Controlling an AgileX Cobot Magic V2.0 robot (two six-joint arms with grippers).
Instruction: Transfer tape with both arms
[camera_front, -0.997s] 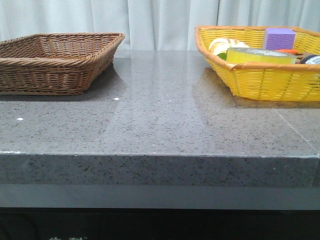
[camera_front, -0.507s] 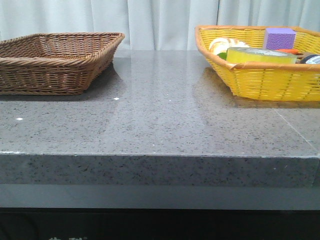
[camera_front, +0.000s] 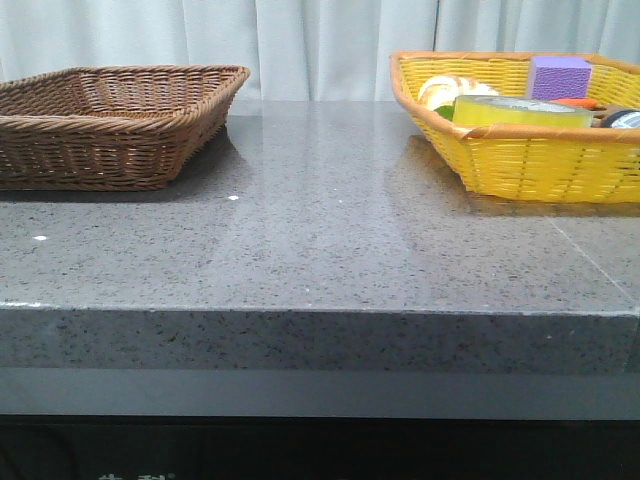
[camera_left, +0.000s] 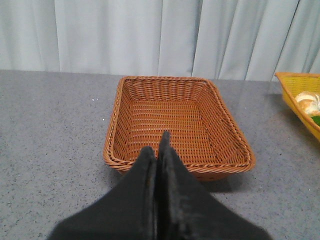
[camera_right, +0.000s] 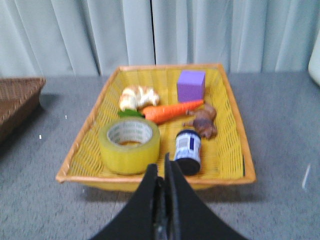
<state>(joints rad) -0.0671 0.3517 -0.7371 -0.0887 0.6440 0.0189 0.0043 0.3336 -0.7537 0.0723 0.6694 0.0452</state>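
The tape (camera_right: 129, 145), a wide yellow roll with a white core printed in green, lies flat in the front left of the yellow basket (camera_right: 77, 150). It shows in the front view (camera_front: 520, 110) behind the basket's wall (camera_front: 540, 165). My right gripper (camera_right: 160, 167) is shut and empty, held before the basket's near rim, apart from the tape. My left gripper (camera_left: 159, 145) is shut and empty, held before the near rim of the empty brown wicker basket (camera_left: 112, 127). Neither gripper shows in the front view.
The yellow basket also holds a purple block (camera_right: 191, 85), a carrot (camera_right: 172, 111), a bread roll (camera_right: 137, 96), a brown lump (camera_right: 202, 122) and a small blue-labelled jar (camera_right: 187, 151). The brown basket (camera_front: 110, 150) stands at the left on the grey stone table (camera_front: 320, 240). Curtains hang behind.
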